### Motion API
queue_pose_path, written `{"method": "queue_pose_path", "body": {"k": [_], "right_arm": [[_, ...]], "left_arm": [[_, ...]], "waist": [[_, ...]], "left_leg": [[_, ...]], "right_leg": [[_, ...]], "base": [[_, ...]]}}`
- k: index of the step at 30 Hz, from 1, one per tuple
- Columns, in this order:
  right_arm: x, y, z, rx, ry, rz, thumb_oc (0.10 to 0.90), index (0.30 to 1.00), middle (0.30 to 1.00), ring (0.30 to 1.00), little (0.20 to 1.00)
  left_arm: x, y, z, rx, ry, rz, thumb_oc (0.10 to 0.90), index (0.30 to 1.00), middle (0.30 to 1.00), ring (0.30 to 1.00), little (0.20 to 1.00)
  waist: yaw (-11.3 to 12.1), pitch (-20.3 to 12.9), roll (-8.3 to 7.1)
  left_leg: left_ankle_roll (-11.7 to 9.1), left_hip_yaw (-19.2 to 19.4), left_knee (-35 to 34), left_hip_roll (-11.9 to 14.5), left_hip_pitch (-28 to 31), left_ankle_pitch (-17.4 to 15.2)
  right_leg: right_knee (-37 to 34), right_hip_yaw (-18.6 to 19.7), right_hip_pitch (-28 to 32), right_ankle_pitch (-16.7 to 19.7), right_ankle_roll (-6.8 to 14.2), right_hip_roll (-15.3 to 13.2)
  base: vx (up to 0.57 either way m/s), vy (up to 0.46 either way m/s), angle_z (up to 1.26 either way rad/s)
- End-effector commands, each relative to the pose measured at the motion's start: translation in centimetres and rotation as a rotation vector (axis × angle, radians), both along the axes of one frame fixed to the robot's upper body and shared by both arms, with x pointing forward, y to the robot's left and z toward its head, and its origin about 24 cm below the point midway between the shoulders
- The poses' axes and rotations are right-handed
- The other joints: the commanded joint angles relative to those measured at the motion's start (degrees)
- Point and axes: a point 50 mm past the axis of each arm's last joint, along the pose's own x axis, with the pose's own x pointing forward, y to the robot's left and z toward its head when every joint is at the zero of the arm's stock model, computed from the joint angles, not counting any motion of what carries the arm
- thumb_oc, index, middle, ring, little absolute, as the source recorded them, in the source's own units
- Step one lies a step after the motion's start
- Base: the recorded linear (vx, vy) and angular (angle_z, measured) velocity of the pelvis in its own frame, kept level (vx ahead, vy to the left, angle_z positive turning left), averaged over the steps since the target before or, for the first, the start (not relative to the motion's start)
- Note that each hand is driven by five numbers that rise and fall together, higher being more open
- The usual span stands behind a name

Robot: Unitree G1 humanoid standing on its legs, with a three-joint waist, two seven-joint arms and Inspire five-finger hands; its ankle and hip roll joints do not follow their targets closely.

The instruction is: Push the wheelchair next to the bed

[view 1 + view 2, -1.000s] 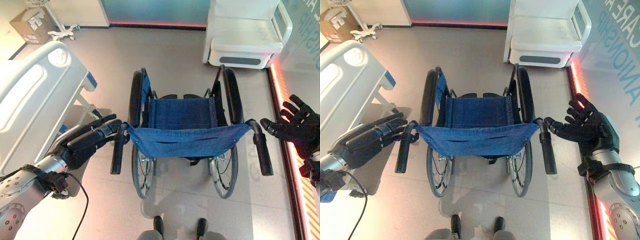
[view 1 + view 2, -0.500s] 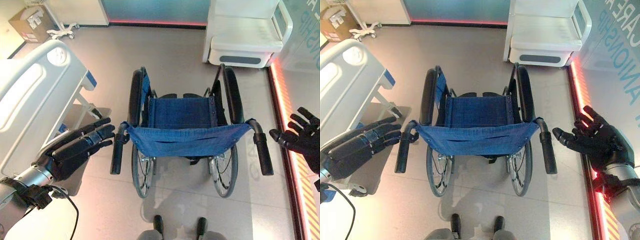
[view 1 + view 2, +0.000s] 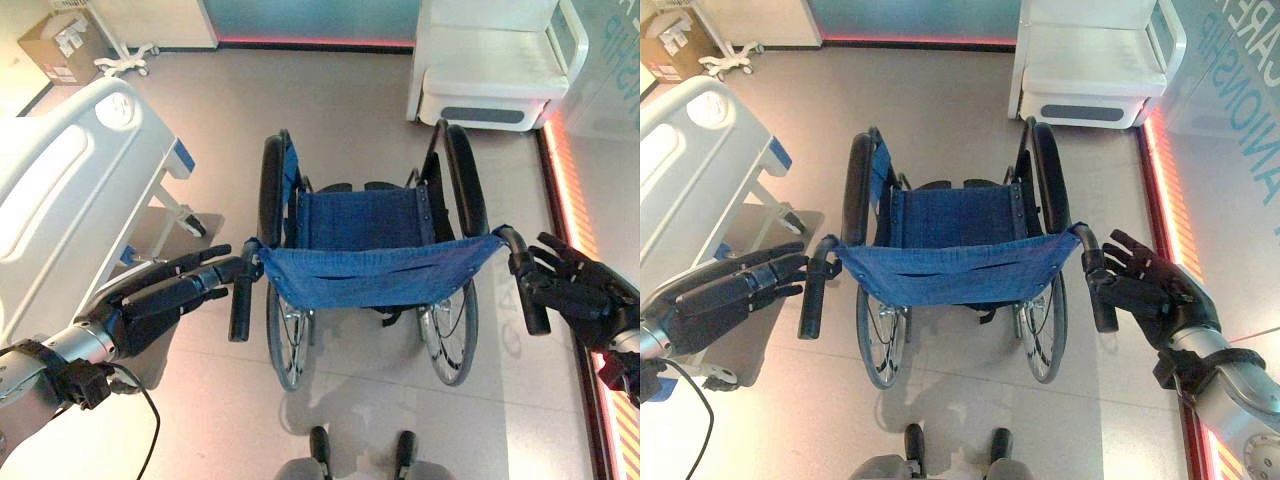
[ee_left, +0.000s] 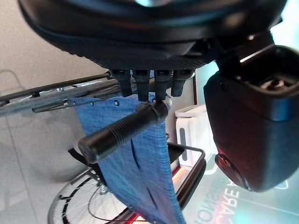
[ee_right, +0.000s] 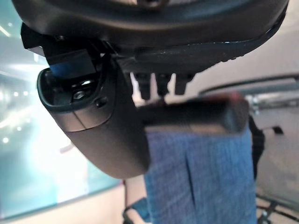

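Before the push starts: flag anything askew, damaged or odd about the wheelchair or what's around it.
Nothing stands out. The wheelchair stands upright and squarely ahead, blue sling back intact, beside the bed. The left hand and right hand sit at its push handles, fingers straight.

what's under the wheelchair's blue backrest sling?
Below the blue backrest sling, wheel spokes and grey floor show. The sling covers the rear of the blue seat and the frame behind it.

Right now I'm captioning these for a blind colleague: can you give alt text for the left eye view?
A blue-seated wheelchair stands seen from behind, the left hand with straight fingers at its left push handle and the right hand against its right push handle. A white bed stands on the left.
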Motion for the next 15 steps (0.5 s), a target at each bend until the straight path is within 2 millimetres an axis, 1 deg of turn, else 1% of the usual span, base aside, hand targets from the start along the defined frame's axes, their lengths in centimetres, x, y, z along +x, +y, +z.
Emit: {"method": "queue_pose_path", "body": {"k": [1,7,10,15], "right_arm": [[1.8,1.1,1.8,-0.033,-0.087,0.037,0.8,0.9,0.9,0.9,0.9],[2.8,1.1,1.3,-0.058,-0.044,0.015,0.8,0.9,0.9,0.9,0.9],[3.1,0.8,1.0,-0.083,-0.02,-0.019,0.8,0.9,0.9,0.9,0.9],[3.5,0.3,1.1,-0.117,-0.008,-0.043,0.8,0.9,0.9,0.9,0.9]], "left_arm": [[0.9,-2.7,1.1,-0.116,-0.017,-0.16,0.8,0.9,0.9,0.9,0.9],[1.7,-3.5,0.3,-0.151,0.056,-0.179,0.8,0.9,0.9,0.9,0.9],[1.8,-3.9,0.1,-0.145,0.096,-0.226,0.8,0.9,0.9,0.9,0.9],[2.1,-4.4,0.2,-0.137,0.101,-0.259,0.8,0.9,0.9,0.9,0.9]], "waist": [[-2.3,1.8,-0.72],[-2.8,3.2,-0.61],[-3.0,3.7,-0.57],[-3.1,3.9,-0.59]], "left_leg": [[-1.9,3.4,-0.2,1.0,-2.4,2.3],[-1.8,3.5,0.1,1.0,-2.5,2.5],[-1.8,3.5,0.0,1.1,-2.6,2.6],[-1.7,3.5,0.0,1.0,-2.5,2.5]], "right_leg": [[-0.1,-0.1,-2.4,3.7,1.6,-1.3],[0.1,0.3,-2.6,3.9,1.5,-1.3],[0.2,0.5,-2.9,4.0,1.4,-1.2],[0.3,0.4,-2.9,4.1,1.4,-1.3]], "base": [[-0.02,0.015,-0.05],[0.01,0.007,-0.01],[0.0,0.0,0.0],[0.02,-0.002,-0.01]]}}
